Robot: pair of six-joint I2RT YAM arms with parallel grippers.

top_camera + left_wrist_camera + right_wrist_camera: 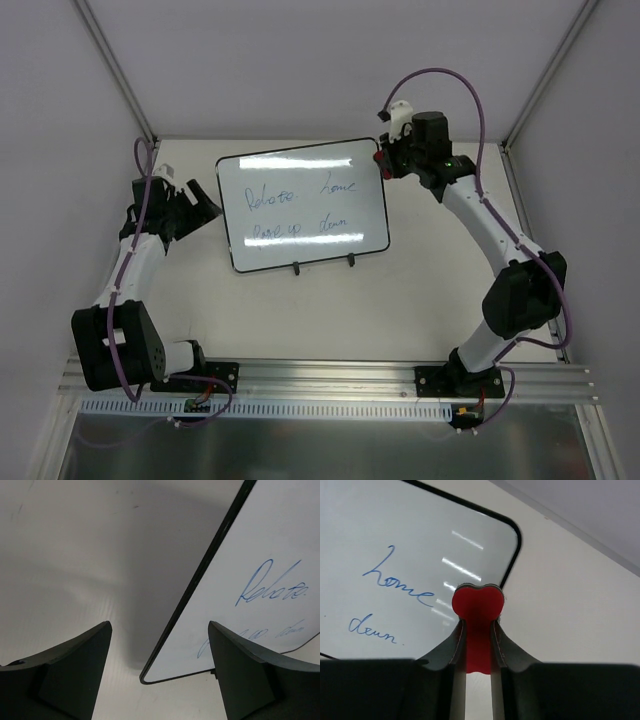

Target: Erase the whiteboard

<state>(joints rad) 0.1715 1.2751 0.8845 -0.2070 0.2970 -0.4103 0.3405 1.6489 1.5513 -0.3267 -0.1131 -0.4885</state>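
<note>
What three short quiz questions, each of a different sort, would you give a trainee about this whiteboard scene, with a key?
1. True or false: the whiteboard is already wiped clean.
2. What is the right gripper shut on?
A) a blue marker
B) a red eraser
C) nothing
3. Fill the gap: at the board's left edge, the left gripper is ____, holding nothing.

Key
1. False: blue handwriting is on the board.
2. B: the eraser is pinched between the fingers, near the board's upper right corner.
3. open: the board's black-framed edge runs between the spread fingers.
</note>
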